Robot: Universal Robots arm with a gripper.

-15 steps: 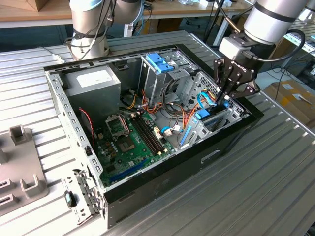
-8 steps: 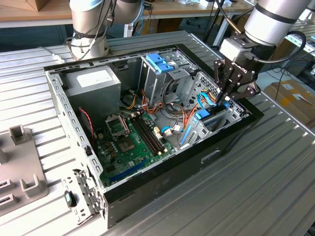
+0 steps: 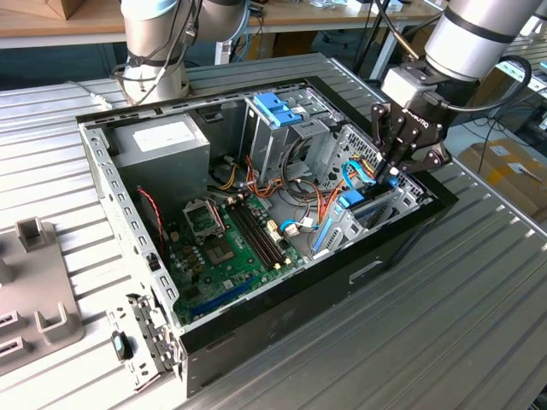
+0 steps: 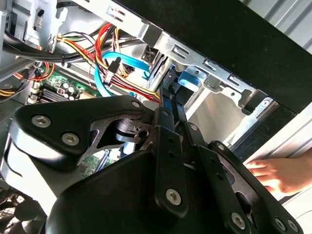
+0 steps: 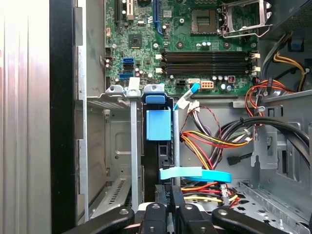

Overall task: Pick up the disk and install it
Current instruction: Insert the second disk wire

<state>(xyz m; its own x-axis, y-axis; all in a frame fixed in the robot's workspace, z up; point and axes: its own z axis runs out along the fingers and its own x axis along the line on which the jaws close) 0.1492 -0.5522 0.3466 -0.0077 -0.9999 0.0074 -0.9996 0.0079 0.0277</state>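
One gripper [image 5: 168,197] beside one disk [image 5: 158,146] standing edgewise in one open computer case [image 3: 402,248], one hand [image 4: 280,173] outside

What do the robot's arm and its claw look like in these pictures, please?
The arm is a thick round tube of silver-grey metal with a black band near the wrist and a black cable looping beside it. A pale grey block sits at the wrist. The claw is matte black, built of flat linked plates joined by silver screws, with narrow black fingers.

Cables [image 5: 214,141] crowd bay side (blue ribbon [image 5: 195,174] crossing); metal wall [image 5: 134,146] opposite
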